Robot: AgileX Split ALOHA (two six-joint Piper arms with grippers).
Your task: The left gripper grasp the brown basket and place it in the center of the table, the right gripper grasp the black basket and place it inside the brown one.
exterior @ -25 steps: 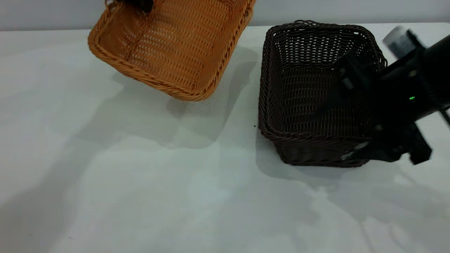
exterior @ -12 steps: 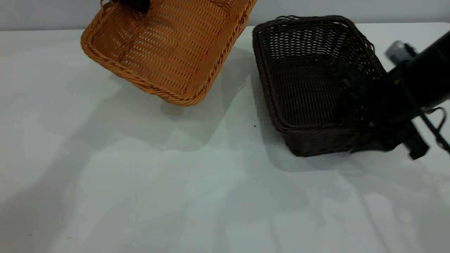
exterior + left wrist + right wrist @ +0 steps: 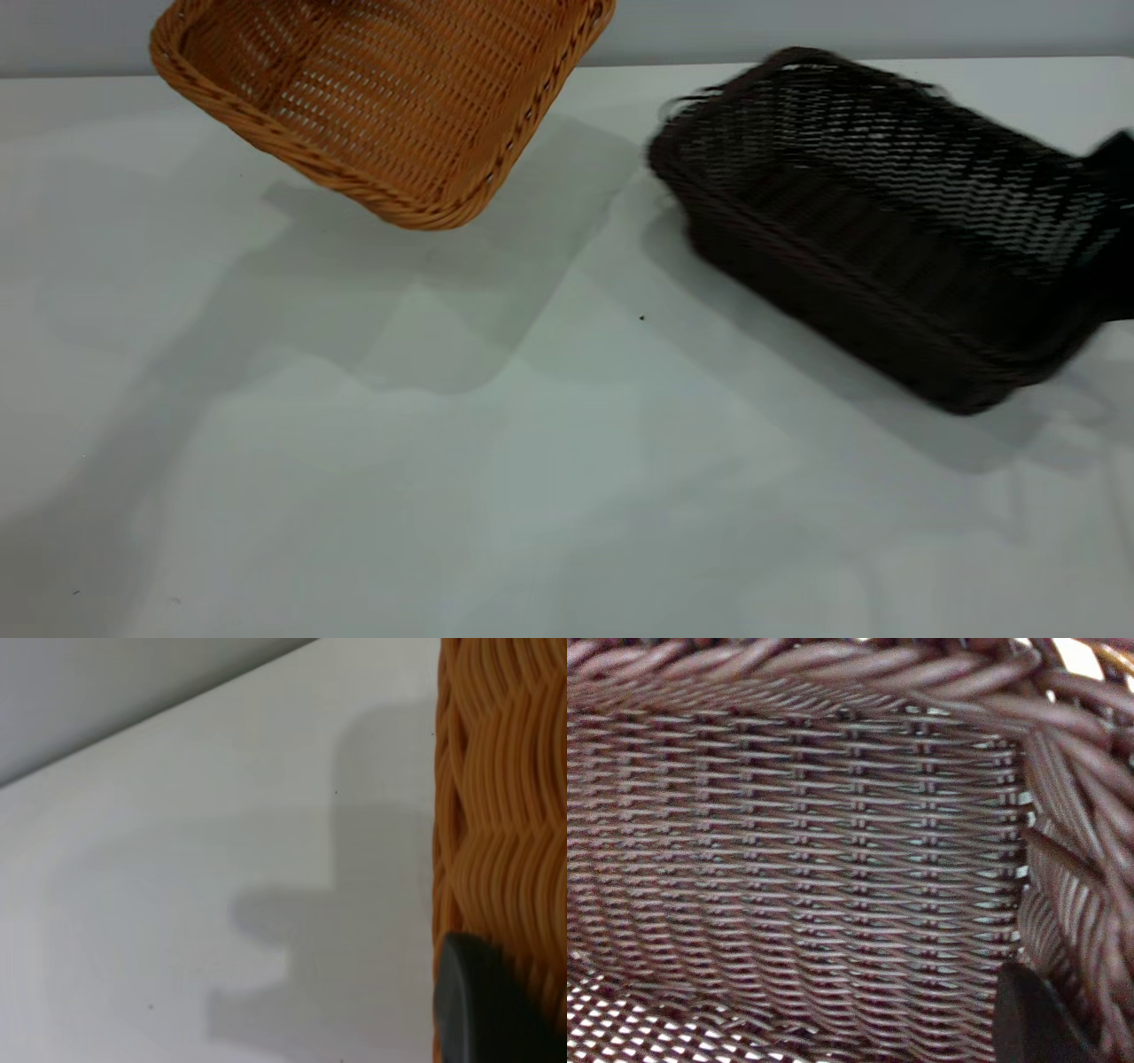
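The brown basket (image 3: pixel 390 97) hangs tilted above the table's (image 3: pixel 532 496) far left side, its top cut off by the picture's edge. My left gripper (image 3: pixel 532 1028) is out of the exterior view. In the left wrist view one black finger (image 3: pixel 474 1010) presses on the brown basket's wall (image 3: pixel 505 815), so it is shut on it. The black basket (image 3: pixel 886 230) is blurred and tilted at the right, its right end raised. My right gripper (image 3: pixel 1118 177) holds that end. In the right wrist view its finger (image 3: pixel 1036 1019) lies against the black basket's inner wall (image 3: pixel 797 859).
The white table (image 3: pixel 177 859) lies bare under the brown basket, with only shadows on it. A grey wall (image 3: pixel 797 27) runs along the table's far edge. A gap of open table separates the two baskets.
The brown basket has moved left and up. The black basket has tipped and swung to the right with the right arm, which has slid almost out of the exterior view.
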